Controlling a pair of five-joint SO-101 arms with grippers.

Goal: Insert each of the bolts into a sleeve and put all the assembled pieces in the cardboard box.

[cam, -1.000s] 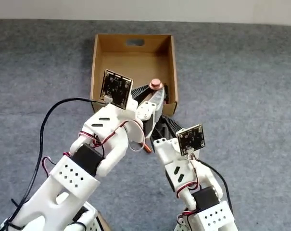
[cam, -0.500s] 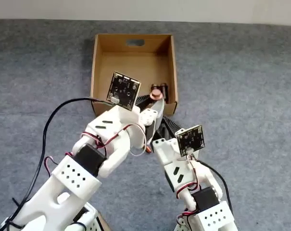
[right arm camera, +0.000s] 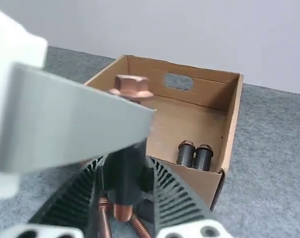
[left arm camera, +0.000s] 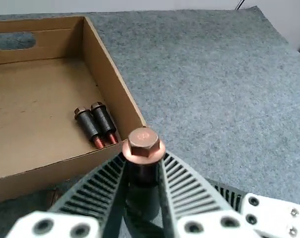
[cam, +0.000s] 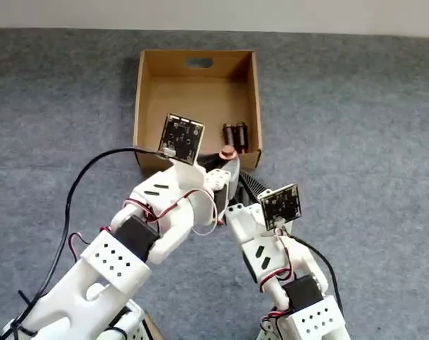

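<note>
My left gripper (left arm camera: 142, 166) had come down in front of the cardboard box's near wall, clamped tight on the bolt under its head, with the bolt (left arm camera: 144, 143) going into the sleeve. My right gripper (right arm camera: 126, 167) pinched the sleeve lower down. So this one hadn't yet joined the two finished pieces (cam: 235, 133) inside.
</note>
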